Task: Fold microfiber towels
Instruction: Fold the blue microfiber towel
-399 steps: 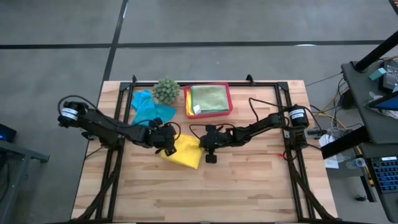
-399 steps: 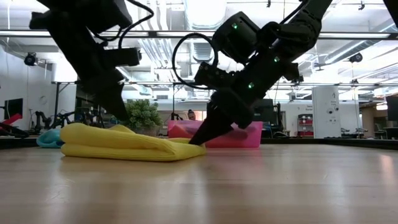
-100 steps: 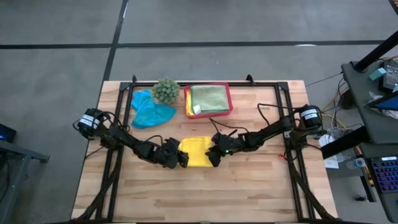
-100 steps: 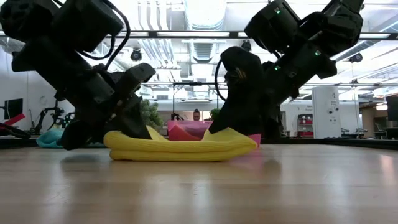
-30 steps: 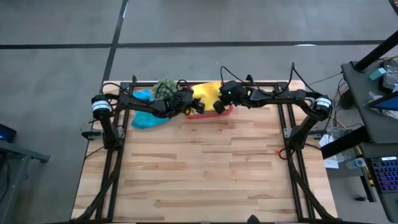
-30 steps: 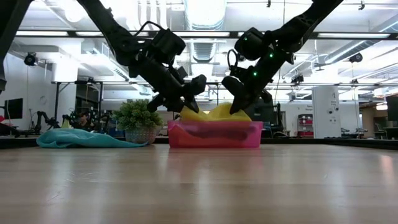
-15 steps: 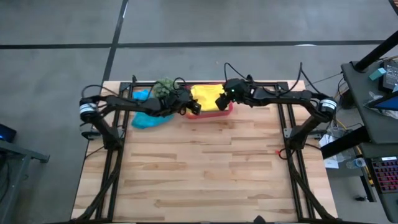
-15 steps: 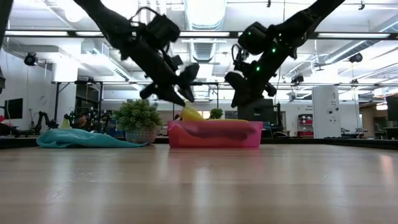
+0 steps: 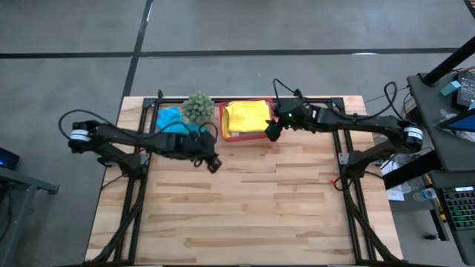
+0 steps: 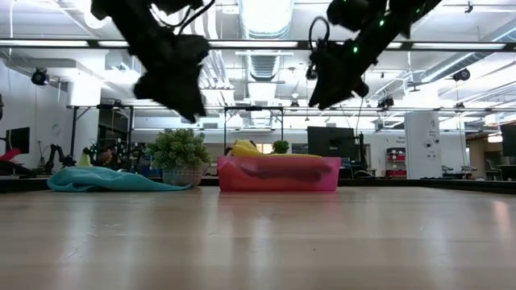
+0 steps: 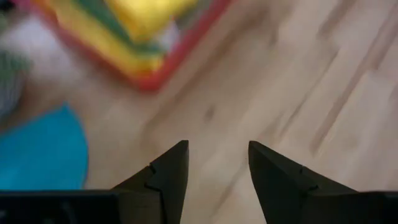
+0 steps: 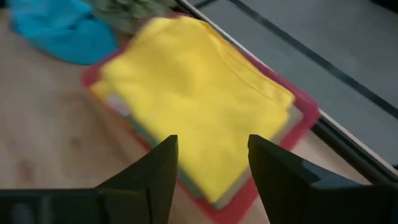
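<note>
A folded yellow towel point(image 9: 247, 116) lies on top of a stack in the pink tray point(image 9: 221, 136) at the table's far edge, over a green towel point(image 11: 115, 17). A teal towel point(image 9: 172, 121) lies crumpled left of the tray, flat on the wood. My left gripper point(image 9: 212, 162) hangs open over bare wood, nearer than the teal towel and the tray. My right gripper point(image 9: 272, 133) hangs open above the tray's near right corner. In the right wrist view its fingers point(image 12: 161, 168) stand apart before the yellow towel point(image 12: 193, 93).
A small spiky green plant point(image 9: 198, 107) stands between the teal towel and the tray. Black frame rails point(image 9: 338, 141) run along both sides of the table. Bare wood point(image 9: 245, 208) fills the middle and near half.
Both grippers have let go of the yellow towel, whose raised ends have sunk flat into the tray. My left gripper has risen, turned and swung toward the table's near edge. My right gripper has risen and drawn back a little toward the right.
</note>
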Robot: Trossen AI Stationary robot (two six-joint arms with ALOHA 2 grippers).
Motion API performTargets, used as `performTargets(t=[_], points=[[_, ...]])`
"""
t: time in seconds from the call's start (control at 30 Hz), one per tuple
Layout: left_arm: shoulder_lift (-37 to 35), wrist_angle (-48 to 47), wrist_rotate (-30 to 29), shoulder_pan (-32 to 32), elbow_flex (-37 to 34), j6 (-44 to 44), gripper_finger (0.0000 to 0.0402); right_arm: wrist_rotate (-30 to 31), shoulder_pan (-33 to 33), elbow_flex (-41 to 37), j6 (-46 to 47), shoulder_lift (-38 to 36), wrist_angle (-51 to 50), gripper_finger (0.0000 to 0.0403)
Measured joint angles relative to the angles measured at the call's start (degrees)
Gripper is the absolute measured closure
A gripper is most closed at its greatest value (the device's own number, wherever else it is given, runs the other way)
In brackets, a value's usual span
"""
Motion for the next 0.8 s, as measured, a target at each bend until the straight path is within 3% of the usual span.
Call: performTargets(t=[0.17,0.33,0.7,0.8], points=[[1.1,-11.0,-0.1,-3.9,0.0,-7.2,0.025,-0.1,4.4,0.0,0.8,-1.9,0.2,0.0226],[3.3,-20.5,-1.3,-4.0,-0.1,-11.9,0.0251,0.0,7.4,0.0,1.6,-2.5,0.4,0.0227],[13.4,-26.5,-13.1,0.3,-0.1,-12.1,0.0252,0.4,9.3,0.0,4.1,-2.2,0.4,0.0225],[16.8,-27.8,-14.1,2.9,-0.3,-11.8,0.0252,0.5,9.4,0.0,4.2,-2.2,0.4,0.0225]])
